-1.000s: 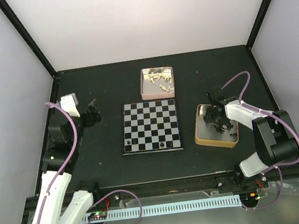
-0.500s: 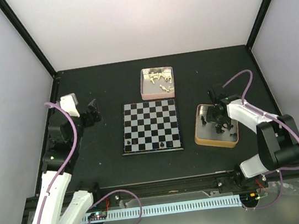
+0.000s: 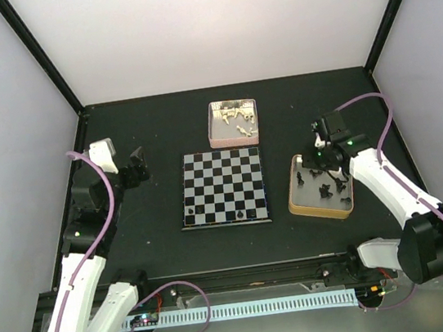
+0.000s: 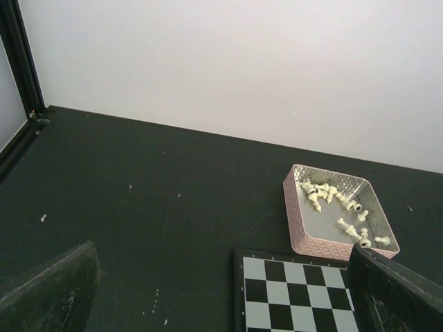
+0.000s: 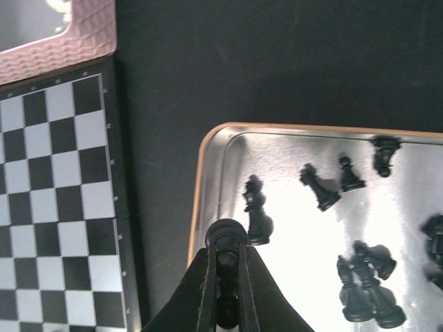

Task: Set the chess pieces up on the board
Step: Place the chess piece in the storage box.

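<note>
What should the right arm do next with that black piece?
Probably carry it left to the board. The right gripper is shut on a black piece over the tin edge, and the board is mostly bare.

Layout of the workspace. The board (image 3: 223,188) is lying at the middle of the table (image 3: 157,233), with two pieces (image 3: 239,213) standing near its near edge. A tray (image 3: 213,126) is sitting just behind the board, holding loose pieces (image 3: 235,118). A tin (image 3: 308,197) is sitting to the board's right, holding further pieces (image 3: 324,193). A single piece (image 5: 226,241) is hanging in the right jaws above the tin's left part.
</note>
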You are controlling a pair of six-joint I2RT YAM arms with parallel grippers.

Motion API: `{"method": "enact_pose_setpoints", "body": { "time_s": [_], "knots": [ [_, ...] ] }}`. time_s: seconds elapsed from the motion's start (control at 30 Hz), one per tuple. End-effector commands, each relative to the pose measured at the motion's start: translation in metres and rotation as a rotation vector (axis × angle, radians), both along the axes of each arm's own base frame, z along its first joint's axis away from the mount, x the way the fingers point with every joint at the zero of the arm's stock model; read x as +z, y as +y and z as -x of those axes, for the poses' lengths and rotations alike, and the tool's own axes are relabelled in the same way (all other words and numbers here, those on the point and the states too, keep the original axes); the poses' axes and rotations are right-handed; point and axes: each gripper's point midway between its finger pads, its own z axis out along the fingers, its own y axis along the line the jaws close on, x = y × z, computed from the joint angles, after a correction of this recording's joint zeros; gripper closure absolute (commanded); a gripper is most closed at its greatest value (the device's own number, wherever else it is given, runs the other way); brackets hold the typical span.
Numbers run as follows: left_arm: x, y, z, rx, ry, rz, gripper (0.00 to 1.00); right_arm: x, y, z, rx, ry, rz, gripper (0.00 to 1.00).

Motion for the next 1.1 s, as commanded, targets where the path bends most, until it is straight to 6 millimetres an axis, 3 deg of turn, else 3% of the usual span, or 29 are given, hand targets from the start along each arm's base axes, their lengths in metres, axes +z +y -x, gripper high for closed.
{"method": "enact_pose_setpoints", "body": {
  "time_s": [0.0, 0.23, 0.37, 0.53, 0.73, 1.07],
  "knots": [
    [0.007, -0.002, -0.001, -0.016, -0.033, 0.004, 0.01, 0.012, 0.019, 0.001, 0.076, -0.029, -0.075, 0.99],
    [0.008, -0.003, -0.001, -0.020, -0.035, 0.005, 0.01, -0.039, -0.015, 0.015, 0.006, 0.100, 0.119, 0.99],
    [0.007, -0.003, -0.001, -0.022, -0.033, 0.005, 0.01, -0.070, -0.021, 0.019, 0.005, 0.171, 0.167, 0.98],
    [0.007, -0.003, -0.001, -0.020, -0.035, 0.003, 0.01, -0.092, -0.021, 0.011, 0.010, 0.206, 0.190, 0.95],
    [0.007, -0.002, -0.001, -0.015, -0.033, 0.002, 0.01, -0.095, -0.027, 0.003, -0.008, 0.203, 0.233, 0.79],
    [0.006, -0.002, -0.001, -0.016, -0.030, 0.001, 0.01, -0.098, -0.030, -0.001, -0.018, 0.196, 0.247, 0.81]
  ]
}}
